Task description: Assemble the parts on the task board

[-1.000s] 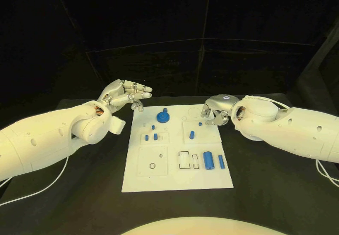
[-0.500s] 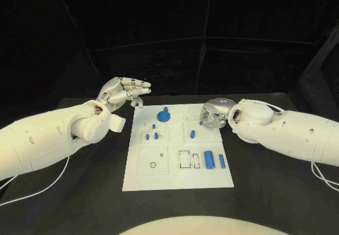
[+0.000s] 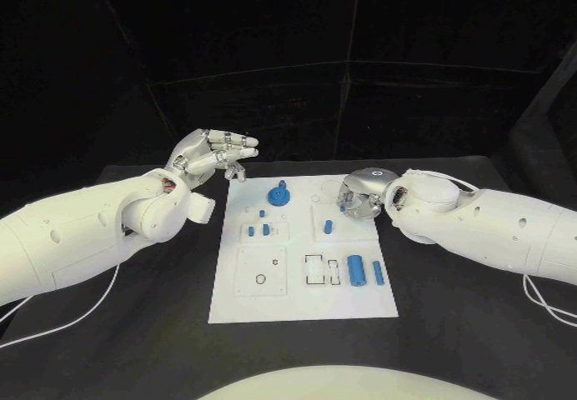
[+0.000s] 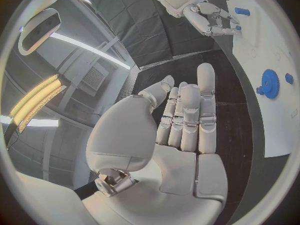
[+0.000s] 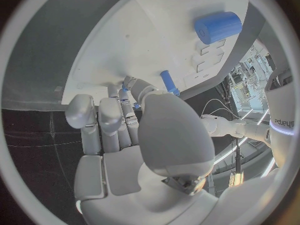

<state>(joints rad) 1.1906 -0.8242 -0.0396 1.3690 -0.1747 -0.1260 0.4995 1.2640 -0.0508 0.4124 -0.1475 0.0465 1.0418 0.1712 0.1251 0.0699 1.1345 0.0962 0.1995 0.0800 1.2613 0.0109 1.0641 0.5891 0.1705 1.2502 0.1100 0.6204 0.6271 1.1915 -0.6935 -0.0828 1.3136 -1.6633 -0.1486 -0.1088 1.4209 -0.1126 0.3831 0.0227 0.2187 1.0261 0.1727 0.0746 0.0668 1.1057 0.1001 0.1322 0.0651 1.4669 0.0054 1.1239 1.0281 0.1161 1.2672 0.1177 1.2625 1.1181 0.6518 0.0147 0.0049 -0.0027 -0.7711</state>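
Head view, left hand: my left hand [image 3: 213,156] is raised off the table beside the board's far left corner, fingers loosely curled and a little apart, nothing in them; in the left wrist view the fingers [image 4: 187,115] stand side by side, bare.
Task board: the white task board [image 3: 247,308] lies flat mid-table, between my two arms.
Blue gear: the gear [image 3: 278,197] sits near the board's far edge; I judge it light, rigid plastic, best taken by its rim or centre post.
Small pegs: short blue pegs [image 3: 258,231] stand left of centre; tiny and smooth, likely to slip, so I would pinch them at the sides.
Large cylinder: the thick blue cylinder [image 3: 356,270] lies toward the near right; stiff, and it may roll, so I would grip across its middle.
Right hand: my right hand [image 3: 362,193] hangs low over the board's far right part, fingers curled down.
Right fingers: in the right wrist view the fingertips [image 5: 130,83] crowd at the board beside a small blue peg [image 5: 169,82]; I cannot tell whether they pinch anything.
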